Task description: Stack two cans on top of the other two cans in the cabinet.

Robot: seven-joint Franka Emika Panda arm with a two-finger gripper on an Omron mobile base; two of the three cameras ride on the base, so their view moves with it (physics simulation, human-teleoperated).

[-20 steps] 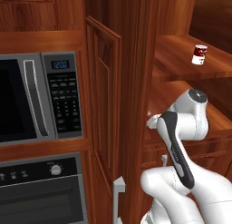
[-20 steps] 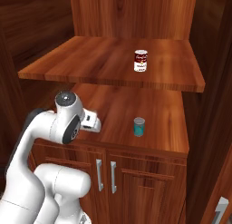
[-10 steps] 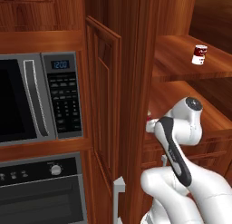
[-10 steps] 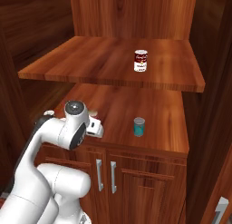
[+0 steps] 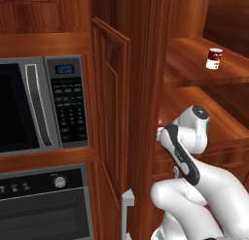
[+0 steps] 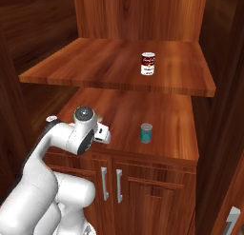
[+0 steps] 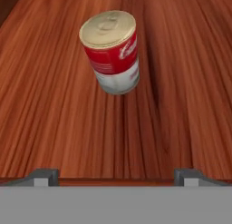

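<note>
A can (image 7: 111,51), red above and white below with a pale lid, stands upright on the wooden shelf just ahead of my gripper (image 7: 116,175). The fingertips (image 7: 43,175) stand wide apart, open, with nothing between them. In the cabinet (image 6: 95,72), the soup-tin can (image 6: 148,63), dark red over white, stands on the upper shelf; it is also the can (image 5: 214,58) at the upper right of the left base view. The teal can (image 6: 146,133) stands on the lower shelf, to the right of my hand (image 6: 103,133). My arm hides the surface under the hand in both base views.
The cabinet's panelled door (image 5: 113,112) stands open to the left of the arm. Left of it are a microwave (image 5: 41,105) and an oven (image 5: 44,205). Below the lower shelf are two cupboard doors with handles (image 6: 110,184).
The arm's elbow has dropped lower and folded in over the lower shelf. The cans have not moved, and the gripper has stayed open.
</note>
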